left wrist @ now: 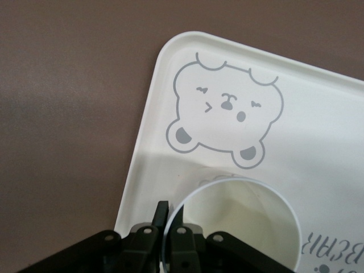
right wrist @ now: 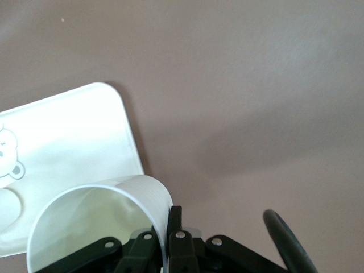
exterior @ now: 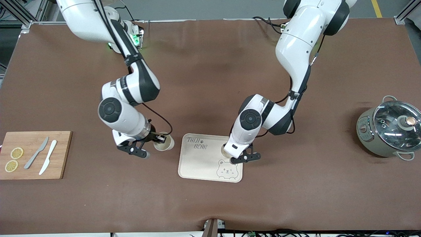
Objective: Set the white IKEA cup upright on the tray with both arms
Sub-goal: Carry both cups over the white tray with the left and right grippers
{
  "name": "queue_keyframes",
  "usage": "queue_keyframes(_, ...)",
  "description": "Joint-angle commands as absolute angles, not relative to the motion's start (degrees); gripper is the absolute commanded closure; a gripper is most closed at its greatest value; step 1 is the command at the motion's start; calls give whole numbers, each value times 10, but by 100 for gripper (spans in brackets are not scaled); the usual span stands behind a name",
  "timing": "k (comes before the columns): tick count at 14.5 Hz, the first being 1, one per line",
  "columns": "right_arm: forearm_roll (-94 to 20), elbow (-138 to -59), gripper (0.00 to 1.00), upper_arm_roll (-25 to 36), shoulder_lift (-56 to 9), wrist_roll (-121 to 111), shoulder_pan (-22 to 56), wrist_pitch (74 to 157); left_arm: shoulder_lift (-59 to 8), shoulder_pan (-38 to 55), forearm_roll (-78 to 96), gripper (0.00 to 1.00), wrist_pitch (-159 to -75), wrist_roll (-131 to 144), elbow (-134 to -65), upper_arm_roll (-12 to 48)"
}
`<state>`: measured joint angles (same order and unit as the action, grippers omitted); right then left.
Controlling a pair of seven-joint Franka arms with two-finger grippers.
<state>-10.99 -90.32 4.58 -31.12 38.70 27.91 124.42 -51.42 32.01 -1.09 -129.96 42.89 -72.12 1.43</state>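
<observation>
Two white cups show. My left gripper [exterior: 227, 152] [left wrist: 170, 219] is shut on the rim wall of one cup [exterior: 224, 152] [left wrist: 239, 227], one finger inside and one outside. That cup is upright with its mouth up, over the cream tray [exterior: 197, 164] [left wrist: 318, 131] beside the bear face; I cannot tell whether it touches the tray. My right gripper [exterior: 160, 139] [right wrist: 169, 222] is shut on the rim wall of the other cup [exterior: 165, 144] [right wrist: 96, 222]. This cup is tilted over the brown table, just off the tray's [right wrist: 68, 131] edge toward the right arm's end.
A wooden cutting board [exterior: 61, 154] with two lemon slices [exterior: 16, 153] and two knives [exterior: 47, 157] lies at the right arm's end. A grey pot with a glass lid [exterior: 389, 128] stands at the left arm's end.
</observation>
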Motion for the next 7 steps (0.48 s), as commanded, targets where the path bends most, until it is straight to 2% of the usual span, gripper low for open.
queue_keyframes(1,-116,-857,100,53,-353,445,308,1247,-523,328,-21,100,-1303,444,-708,6)
queue_keyframes(4,-112,-803,100,54,-396,517,337,1251,-525,328,-24,100,-1310,449,-708,6)
queue_keyframes(7,-112,-799,100,54,-418,556,357,1299,-526,328,-24,100,-1310,449,-708,6)
